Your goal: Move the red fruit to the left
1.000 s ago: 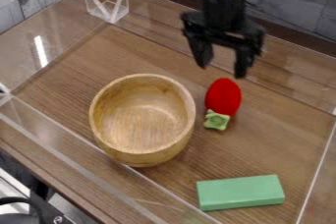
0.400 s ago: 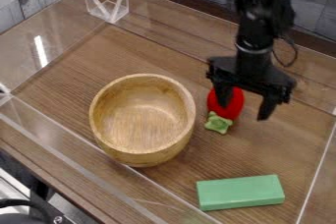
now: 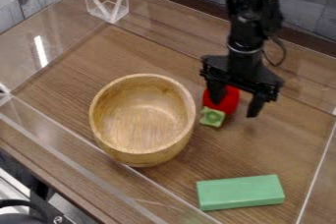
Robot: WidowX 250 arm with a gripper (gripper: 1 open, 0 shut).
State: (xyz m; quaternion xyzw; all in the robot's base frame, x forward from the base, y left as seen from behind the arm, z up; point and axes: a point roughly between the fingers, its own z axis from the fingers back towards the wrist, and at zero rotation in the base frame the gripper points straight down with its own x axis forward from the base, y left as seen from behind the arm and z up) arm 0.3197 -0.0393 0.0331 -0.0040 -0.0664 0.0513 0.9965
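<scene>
Your gripper [image 3: 237, 96] points straight down with its black fingers [image 3: 209, 87] spread wide apart, the left one over the red fruit [image 3: 223, 99] and the right one off to its right. You can see the red body of the fruit below the left finger, but the view does not tell you whether either finger touches it; nothing is clamped. The fruit lies on the wooden table [image 3: 144, 51] with its light green cap [image 3: 211, 118] pointing toward the near edge, just right of the wooden bowl [image 3: 143, 118].

To your picture-left of the fruit, the bowl fills most of the way: its rim sits just beside the green cap, with only a narrow strip of bare wood between them. Behind the bowl, toward the far left corner, you have a broad stretch of open tabletop. In front of the fruit, near the lower right, a flat green block [image 3: 241, 191] lies well apart from it, close to the near edge.

Clear plastic walls [image 3: 59, 144] fence the work area: one runs along the near left side close under the bowl, and another stands along the far left. A small clear stand [image 3: 105, 4] sits at the far left corner, well away from your gripper
</scene>
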